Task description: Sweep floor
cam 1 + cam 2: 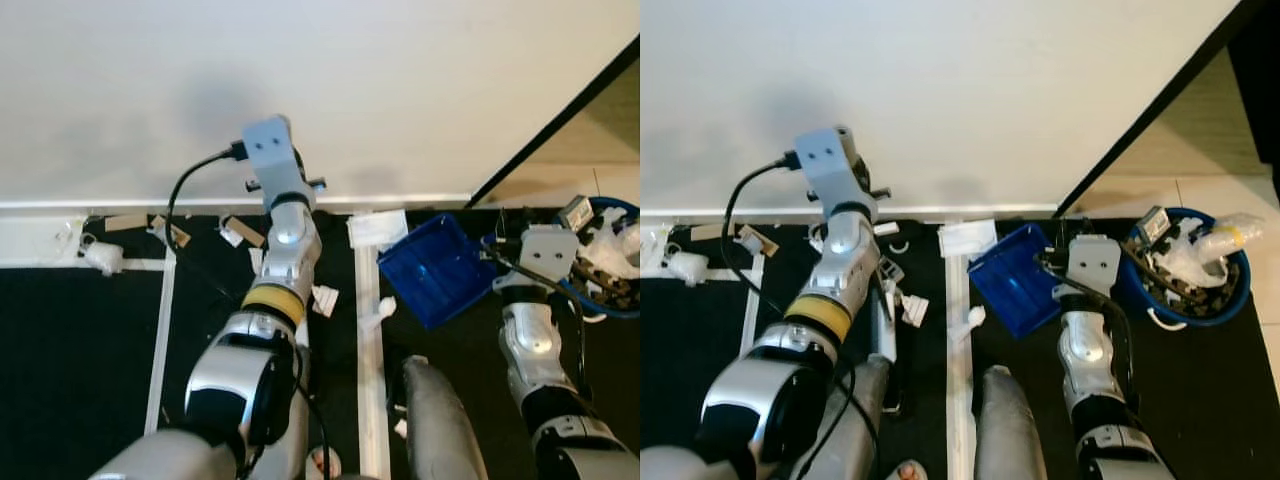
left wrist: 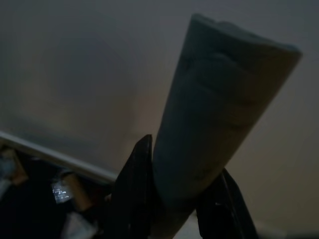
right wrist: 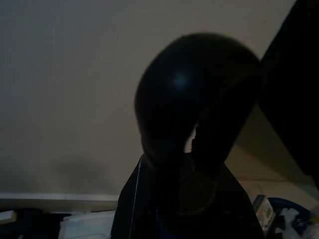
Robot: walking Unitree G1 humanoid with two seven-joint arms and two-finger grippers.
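Here, head views look down at a black floor (image 1: 70, 370) with white tape lines, against a white wall (image 1: 300, 80) with a white baseboard.

Left tool (image 2: 172, 199): in the left wrist view its 2 black fingers (image 2: 130, 194) are closed on a grey cylindrical handle (image 2: 214, 114), one on each side, touching it. The handle looks like a broom handle; the broom head can't be made out. In the head views the left arm (image 1: 275, 260) reaches forward toward the wall, wrist over the baseboard.

Right tool (image 3: 182, 199): in the right wrist view the fingers are closed around a dark rounded handle (image 3: 194, 94), gripped from both sides. In the head views the right arm (image 1: 1090, 330) sits just right of the blue dustpan (image 1: 1012, 280), which is tilted on the floor near the wall, open side toward the debris.

Debris: scraps of white paper (image 1: 378, 228), crumpled bits (image 1: 102, 256) and small cardboard pieces (image 1: 125, 222) lie scattered on the floor along the baseboard, mostly to the left of the left arm and between the 2 arms. One white scrap (image 1: 325, 300) lies just beside the left forearm.

Right of the dustpan, a blue bin (image 1: 1230, 300) holds mixed trash, next to the right wrist, by a tiled floor area.
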